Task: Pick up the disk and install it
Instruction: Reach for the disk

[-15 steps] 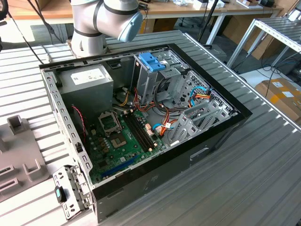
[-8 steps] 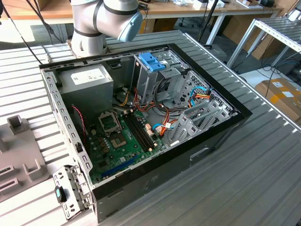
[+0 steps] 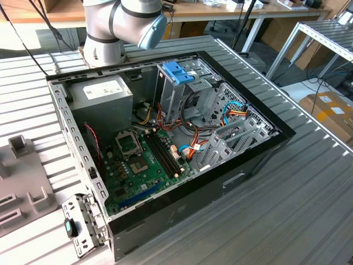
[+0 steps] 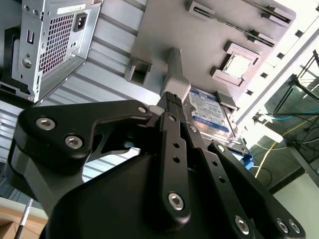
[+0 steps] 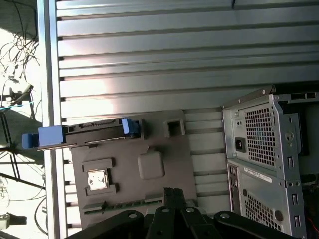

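Although my black linkage gripper (image 4: 172, 99) hangs high above the flat grey fixture plate (image 5: 177, 164), its jaws look pressed together with nothing between them. The flat rectangular silver-metal disk (image 5: 89, 132) sits apart from it at 1 edge of that plate, apparently standing on a long edge. I judge the disk stiff, dense for its size, smooth enough on its faces to slip, and sensitive to knocks. I would therefore pinch it across its 2 broad faces near mid-length, clear of the blue plastic side rails (image 5: 130, 127). The first wrist view gives me the thin edge and both rails. The second wrist view gives the white and blue label (image 4: 209, 112). The exterior view gives the open black computer case (image 3: 220, 193) and its tall metal cage with a blue plastic top (image 3: 179, 72).
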`<state>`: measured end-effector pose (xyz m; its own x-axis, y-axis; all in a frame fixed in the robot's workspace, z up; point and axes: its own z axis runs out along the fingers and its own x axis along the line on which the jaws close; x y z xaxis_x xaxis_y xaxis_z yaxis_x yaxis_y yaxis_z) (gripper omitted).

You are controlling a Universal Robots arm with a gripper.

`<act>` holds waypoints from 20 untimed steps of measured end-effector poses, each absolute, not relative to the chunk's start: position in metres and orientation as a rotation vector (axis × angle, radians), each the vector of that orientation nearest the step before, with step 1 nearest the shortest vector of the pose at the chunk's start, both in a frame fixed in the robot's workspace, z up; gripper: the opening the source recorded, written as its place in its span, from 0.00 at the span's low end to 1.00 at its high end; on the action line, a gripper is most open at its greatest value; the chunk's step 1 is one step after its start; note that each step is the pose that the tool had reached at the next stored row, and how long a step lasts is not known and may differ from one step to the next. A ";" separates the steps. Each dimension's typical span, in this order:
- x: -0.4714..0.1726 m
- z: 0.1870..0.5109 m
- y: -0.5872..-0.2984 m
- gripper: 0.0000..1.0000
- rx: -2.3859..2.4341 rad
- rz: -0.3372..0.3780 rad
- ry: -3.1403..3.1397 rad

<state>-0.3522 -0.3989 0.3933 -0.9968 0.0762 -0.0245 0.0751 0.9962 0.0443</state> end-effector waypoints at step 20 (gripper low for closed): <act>-0.368 0.393 -0.399 0.11 0.118 0.068 3.112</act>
<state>-0.3682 -0.3989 0.3933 -0.9968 0.0762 -0.0245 0.0751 0.9962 0.0443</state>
